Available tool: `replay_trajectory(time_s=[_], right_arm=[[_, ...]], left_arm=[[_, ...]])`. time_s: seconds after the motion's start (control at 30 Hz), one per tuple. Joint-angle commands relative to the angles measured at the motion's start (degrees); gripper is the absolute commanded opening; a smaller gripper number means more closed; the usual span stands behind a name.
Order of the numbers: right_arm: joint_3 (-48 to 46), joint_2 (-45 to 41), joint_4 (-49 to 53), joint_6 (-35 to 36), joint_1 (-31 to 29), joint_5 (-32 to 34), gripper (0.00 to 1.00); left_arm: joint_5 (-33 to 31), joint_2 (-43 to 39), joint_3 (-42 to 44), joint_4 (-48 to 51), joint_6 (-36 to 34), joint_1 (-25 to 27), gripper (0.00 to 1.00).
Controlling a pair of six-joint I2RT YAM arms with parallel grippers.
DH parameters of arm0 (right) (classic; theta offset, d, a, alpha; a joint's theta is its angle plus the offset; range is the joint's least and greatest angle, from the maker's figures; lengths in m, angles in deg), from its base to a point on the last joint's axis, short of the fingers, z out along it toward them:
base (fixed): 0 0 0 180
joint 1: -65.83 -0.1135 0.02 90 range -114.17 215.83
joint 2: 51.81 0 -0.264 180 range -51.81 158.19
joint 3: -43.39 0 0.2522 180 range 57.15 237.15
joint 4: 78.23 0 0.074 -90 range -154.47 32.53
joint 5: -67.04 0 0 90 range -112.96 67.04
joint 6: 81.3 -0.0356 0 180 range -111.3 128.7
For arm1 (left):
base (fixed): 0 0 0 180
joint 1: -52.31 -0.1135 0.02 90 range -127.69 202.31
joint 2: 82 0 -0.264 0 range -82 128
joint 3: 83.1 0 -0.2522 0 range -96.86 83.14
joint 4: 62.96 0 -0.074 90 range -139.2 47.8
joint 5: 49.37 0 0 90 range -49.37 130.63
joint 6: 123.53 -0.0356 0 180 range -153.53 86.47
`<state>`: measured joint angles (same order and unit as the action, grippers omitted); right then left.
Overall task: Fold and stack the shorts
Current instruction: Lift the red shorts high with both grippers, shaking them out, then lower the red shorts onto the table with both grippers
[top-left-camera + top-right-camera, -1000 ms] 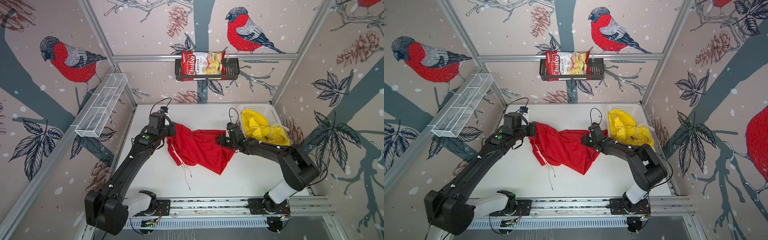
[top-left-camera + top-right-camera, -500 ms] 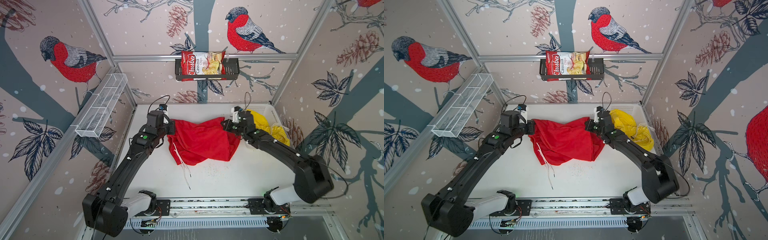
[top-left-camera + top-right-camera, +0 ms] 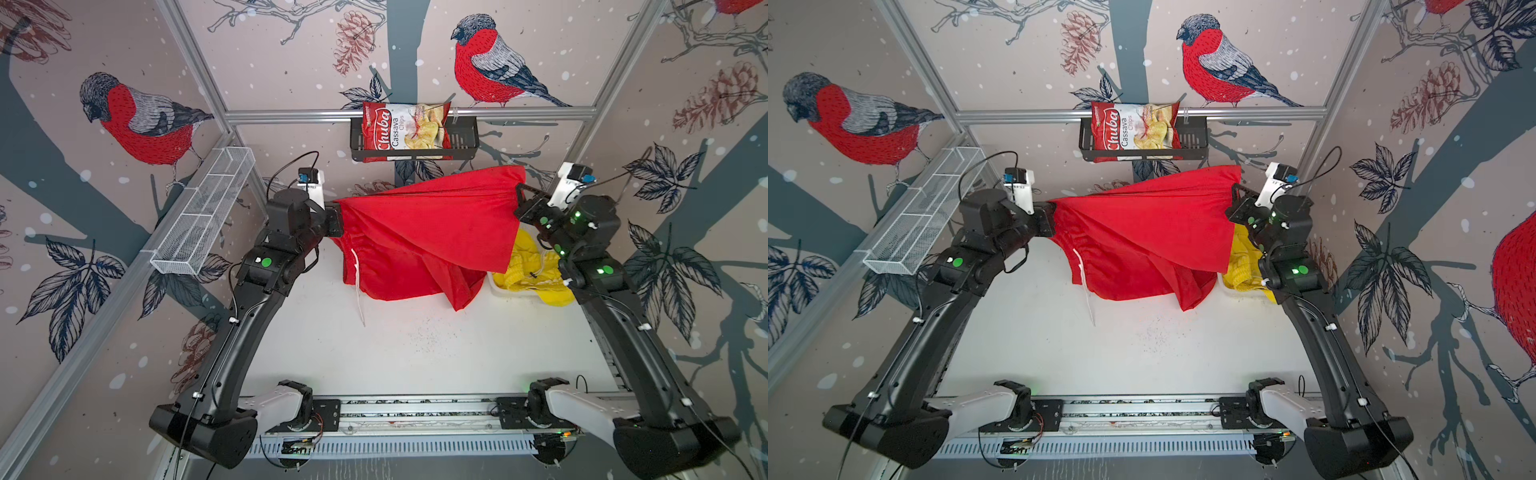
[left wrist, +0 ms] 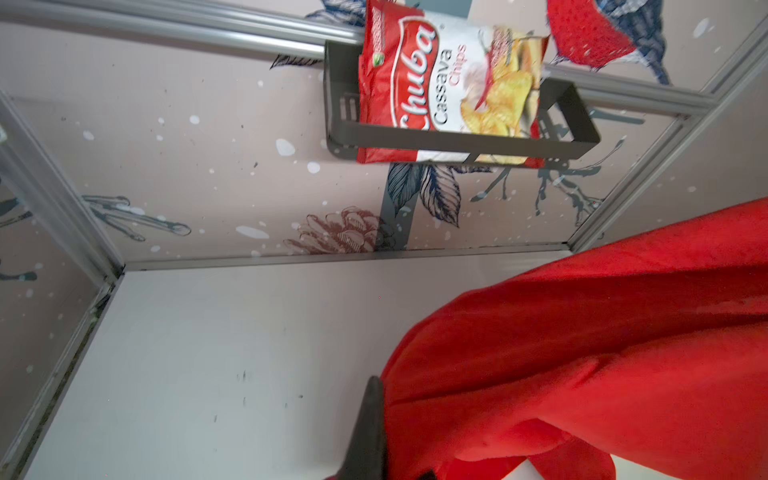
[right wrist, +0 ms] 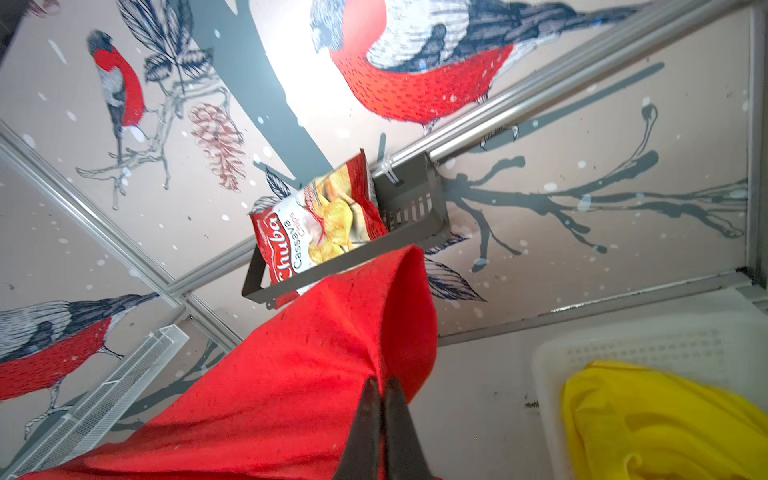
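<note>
Since left end effector and right end effector clench its 9 and 3 o'clock edges, red shorts hang spread for flattening.

bright, even light fills both top views; the white table shows only faint shadows. wide-angle stretch pulls the corners outward. the wrist views are softer: the red shorts and yellow shorts smear up close, and glare whitens a patch of wall.
</note>
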<state>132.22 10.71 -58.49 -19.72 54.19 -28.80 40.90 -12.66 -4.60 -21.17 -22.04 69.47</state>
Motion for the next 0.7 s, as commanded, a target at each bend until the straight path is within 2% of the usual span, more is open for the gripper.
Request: replay_trajectory(time_s=[0.0,0.07,0.17,0.3,0.37,0.57,0.67], right_arm=[[3.1,-1.7,0.6,0.5,4.1,8.2,0.05],[4.8,-2.2,1.2,-0.8,7.1,6.9,0.06],[6.3,-1.8,1.4,-3.2,9.4,0.4,0.11],[-0.4,-1.3,0.5,-8.9,8.8,-9.6,0.13],[-8.0,-2.9,-0.9,-10.3,6.7,-11.0,0.13],[-29.1,-6.6,-2.1,-10.9,-4.0,-5.0,0.13],[-36.9,-5.8,-5.2,-11.6,-10.3,-5.9,0.24]], left_arm=[[-8.9,1.0,-4.8,4.0,-0.9,-0.6,0.0],[-9.0,1.6,-6.6,5.2,-1.4,-0.7,0.0],[-4.2,1.3,-6.9,4.7,-1.2,-0.8,0.0],[-0.3,-0.9,-3.2,2.8,0.7,-0.7,0.0],[0.6,-3.0,1.0,1.6,1.6,-0.8,0.0],[1.5,-9.2,21.2,-2.3,2.7,-0.8,0.0],[0.0,-9.8,27.8,-2.5,3.0,-0.8,0.0]])
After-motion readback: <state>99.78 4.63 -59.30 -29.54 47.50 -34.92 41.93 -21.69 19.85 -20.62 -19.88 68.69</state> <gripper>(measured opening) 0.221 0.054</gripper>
